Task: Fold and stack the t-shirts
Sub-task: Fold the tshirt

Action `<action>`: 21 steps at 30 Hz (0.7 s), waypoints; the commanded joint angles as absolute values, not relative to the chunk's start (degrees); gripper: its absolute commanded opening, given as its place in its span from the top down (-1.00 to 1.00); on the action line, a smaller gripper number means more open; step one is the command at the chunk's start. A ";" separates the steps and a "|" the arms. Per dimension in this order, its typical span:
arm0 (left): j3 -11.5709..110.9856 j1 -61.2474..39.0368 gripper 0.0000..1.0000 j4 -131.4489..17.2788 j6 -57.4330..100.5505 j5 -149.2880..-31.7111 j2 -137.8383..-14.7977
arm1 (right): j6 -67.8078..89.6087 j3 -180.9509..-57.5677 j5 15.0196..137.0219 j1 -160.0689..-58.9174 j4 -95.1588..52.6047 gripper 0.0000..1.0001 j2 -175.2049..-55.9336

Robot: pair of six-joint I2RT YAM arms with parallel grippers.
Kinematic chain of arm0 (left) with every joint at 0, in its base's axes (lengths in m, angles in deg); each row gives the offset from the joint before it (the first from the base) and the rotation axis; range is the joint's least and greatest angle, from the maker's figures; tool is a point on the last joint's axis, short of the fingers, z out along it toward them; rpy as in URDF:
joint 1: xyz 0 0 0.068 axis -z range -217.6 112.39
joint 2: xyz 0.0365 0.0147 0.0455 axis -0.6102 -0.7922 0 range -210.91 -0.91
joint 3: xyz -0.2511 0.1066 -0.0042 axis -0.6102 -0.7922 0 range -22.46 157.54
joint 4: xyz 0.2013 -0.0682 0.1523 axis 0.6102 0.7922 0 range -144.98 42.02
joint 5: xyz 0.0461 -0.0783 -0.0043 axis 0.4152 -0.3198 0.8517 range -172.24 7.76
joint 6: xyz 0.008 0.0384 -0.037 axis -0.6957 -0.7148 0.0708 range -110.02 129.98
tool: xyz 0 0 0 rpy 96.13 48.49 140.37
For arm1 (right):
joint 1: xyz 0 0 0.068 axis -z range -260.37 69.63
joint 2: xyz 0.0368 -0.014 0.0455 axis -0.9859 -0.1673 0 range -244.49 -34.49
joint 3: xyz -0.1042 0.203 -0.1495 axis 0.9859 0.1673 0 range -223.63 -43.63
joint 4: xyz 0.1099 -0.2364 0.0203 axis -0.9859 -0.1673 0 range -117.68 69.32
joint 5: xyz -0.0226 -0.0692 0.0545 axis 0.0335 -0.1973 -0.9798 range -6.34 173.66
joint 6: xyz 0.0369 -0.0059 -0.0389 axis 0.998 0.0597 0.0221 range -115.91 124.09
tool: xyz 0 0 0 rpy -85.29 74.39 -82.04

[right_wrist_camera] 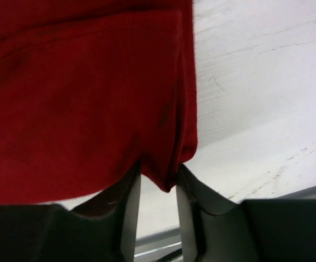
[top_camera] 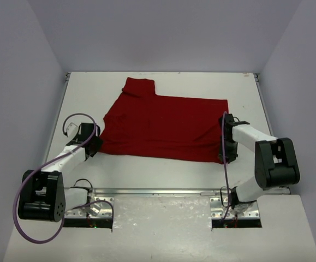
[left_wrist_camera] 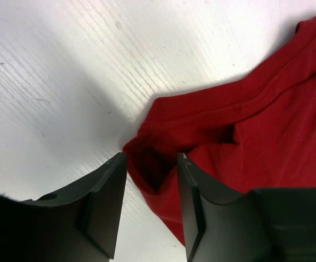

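A dark red t-shirt [top_camera: 163, 125] lies partly folded on the white table, one sleeve [top_camera: 138, 87] pointing to the far side. My left gripper [top_camera: 96, 143] is at its near-left corner. In the left wrist view the gripper [left_wrist_camera: 152, 158] is open, with the shirt's corner [left_wrist_camera: 152, 164] lying between the jaws and a gap on the left side. My right gripper [top_camera: 225, 153] is at the near-right corner. In the right wrist view the gripper [right_wrist_camera: 159, 166] is partly open around a bunched corner of the shirt [right_wrist_camera: 81, 98], and both fingers touch the cloth.
Grey walls enclose the table on the left, far and right sides. A metal rail [top_camera: 158, 192] runs along the near edge between the arm bases. Bare white table [top_camera: 87, 93] shows around the shirt.
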State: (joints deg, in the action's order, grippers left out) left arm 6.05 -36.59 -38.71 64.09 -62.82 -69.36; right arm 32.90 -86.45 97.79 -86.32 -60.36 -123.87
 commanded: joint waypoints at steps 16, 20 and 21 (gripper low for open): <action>15.75 -32.51 0.63 -41.26 54.11 -70.07 -65.58 | 32.21 -93.30 90.56 -90.12 -57.54 -0.80 -106.21; 17.71 -30.31 0.85 -42.50 56.11 -72.92 -73.58 | 31.77 -88.37 83.93 -90.12 -48.38 0.24 -103.84; 17.36 -30.31 0.89 -43.37 56.38 -73.62 -74.55 | 31.86 -88.10 82.62 -90.12 -47.93 0.47 -105.66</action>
State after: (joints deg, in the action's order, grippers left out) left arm 16.06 -31.34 -40.33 56.35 -69.31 -72.09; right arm 31.70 -89.40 88.59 -89.95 -55.40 -105.53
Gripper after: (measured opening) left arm 0.071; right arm 0.382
